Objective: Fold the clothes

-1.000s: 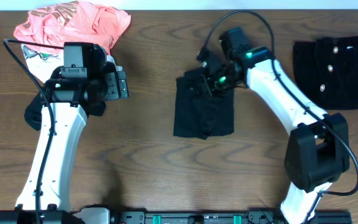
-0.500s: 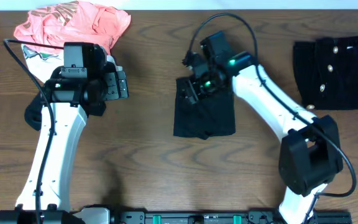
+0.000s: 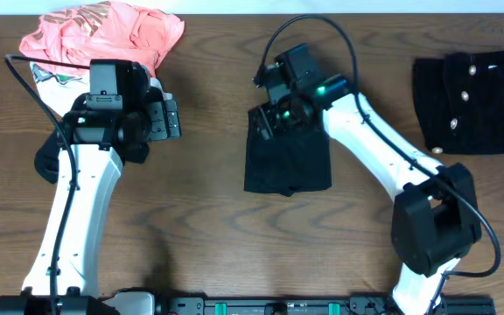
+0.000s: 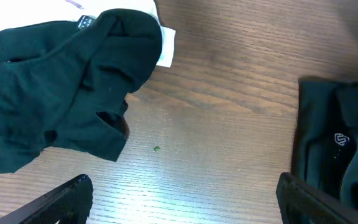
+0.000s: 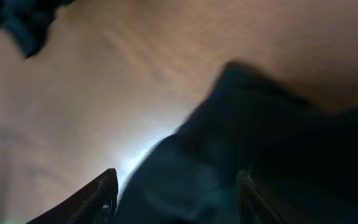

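A black T-shirt (image 3: 289,162) lies folded into a rectangle at the table's centre. My right gripper (image 3: 274,118) hangs low over its upper left corner. In the blurred right wrist view the jaws stand apart, and my right gripper (image 5: 176,202) is open with the black T-shirt (image 5: 260,137) spread under and between the fingers. My left gripper (image 3: 171,118) hovers open over bare wood, left of the shirt. In the left wrist view my left gripper (image 4: 182,199) holds nothing, and the T-shirt (image 4: 340,140) with its small white hexagon logo sits at the right edge.
A coral-pink garment (image 3: 103,31) and a white printed one (image 3: 55,77) are heaped at the back left. A crumpled black garment (image 4: 55,93) lies beside them under the left arm. A black buttoned garment (image 3: 471,101) rests at the far right.
My right gripper swept left across the shirt's top edge, carrying fabric over, and its jaws opened. The left arm stayed still.
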### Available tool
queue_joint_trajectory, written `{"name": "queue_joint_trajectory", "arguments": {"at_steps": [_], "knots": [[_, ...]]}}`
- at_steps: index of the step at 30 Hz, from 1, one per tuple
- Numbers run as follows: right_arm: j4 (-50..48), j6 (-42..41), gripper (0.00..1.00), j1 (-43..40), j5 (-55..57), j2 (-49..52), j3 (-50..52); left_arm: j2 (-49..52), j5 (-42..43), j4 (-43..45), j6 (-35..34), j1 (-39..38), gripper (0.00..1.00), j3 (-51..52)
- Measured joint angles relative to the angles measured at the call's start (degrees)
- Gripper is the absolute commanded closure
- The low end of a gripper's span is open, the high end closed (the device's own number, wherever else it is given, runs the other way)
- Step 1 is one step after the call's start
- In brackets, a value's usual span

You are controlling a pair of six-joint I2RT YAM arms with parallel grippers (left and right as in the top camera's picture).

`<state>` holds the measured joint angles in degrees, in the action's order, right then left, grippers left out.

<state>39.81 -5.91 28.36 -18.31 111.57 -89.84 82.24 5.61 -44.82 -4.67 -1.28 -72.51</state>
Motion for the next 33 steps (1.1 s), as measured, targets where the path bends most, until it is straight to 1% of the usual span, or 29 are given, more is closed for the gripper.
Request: {"name": "queue_joint_trajectory", "arguments": {"at_steps": [4,10,16,21,27,29,33], "knots": [[-1.8,0.0,0.41,-0.4,6.2,0.0,0.0,0.3,0.0,0.0,0.0,0.0,0.06,0.0],[-3.8,0.0,0.42,-0.4,10.3,1.1,-0.2,2.1,0.2,0.0,0.0,0.0,0.06,0.0],[-4.6,0.0,0.42,-0.4,11.4,7.1,-0.3,3.3,0.2,0.0,0.0,0.0,0.06,0.0],[-5.4,0.0,0.40,-0.4,10.8,12.3,-0.4,3.3,0.2,0.2,0.0,0.0,0.06,0.0],[-5.9,0.0,0.34,-0.4,9.9,12.9,-0.8,3.4,0.2,0.3,0.0,0.0,0.06,0.0],[-5.0,-0.1,0.31,-0.4,9.5,12.9,-1.5,3.4,0.2,0.3,0.0,0.0,0.06,0.0],[-0.7,0.0,0.31,-0.4,8.4,12.1,-4.0,3.4,0.2,0.5,0.0,0.0,0.06,0.0]]}}
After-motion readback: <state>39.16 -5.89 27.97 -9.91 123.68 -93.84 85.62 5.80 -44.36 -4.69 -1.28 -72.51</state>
